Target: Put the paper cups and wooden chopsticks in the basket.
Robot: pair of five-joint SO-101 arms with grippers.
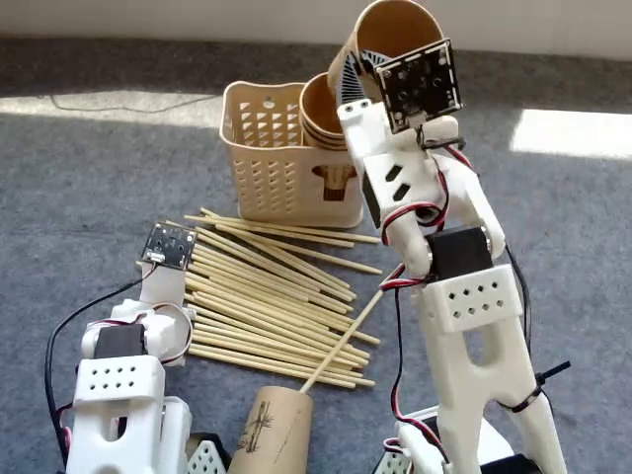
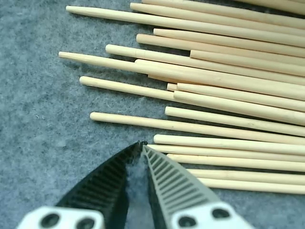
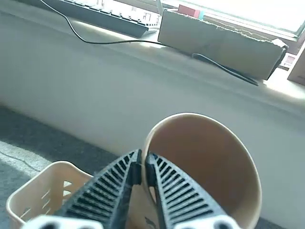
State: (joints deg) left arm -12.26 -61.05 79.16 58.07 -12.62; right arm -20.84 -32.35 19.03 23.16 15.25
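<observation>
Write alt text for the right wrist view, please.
The right end effector is shut on the rim of a tan paper cup, whose open mouth faces the camera, with a corner of the cream basket close by. A pale wall runs behind.

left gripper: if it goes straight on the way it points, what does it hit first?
Likely the nearest loose chopstick just ahead of the left gripper; depth is unclear, so maybe the carpet first.

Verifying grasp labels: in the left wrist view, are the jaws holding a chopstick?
No, the left jaws meet at their tips with nothing between them, beside the chopsticks lying on the carpet.
</observation>
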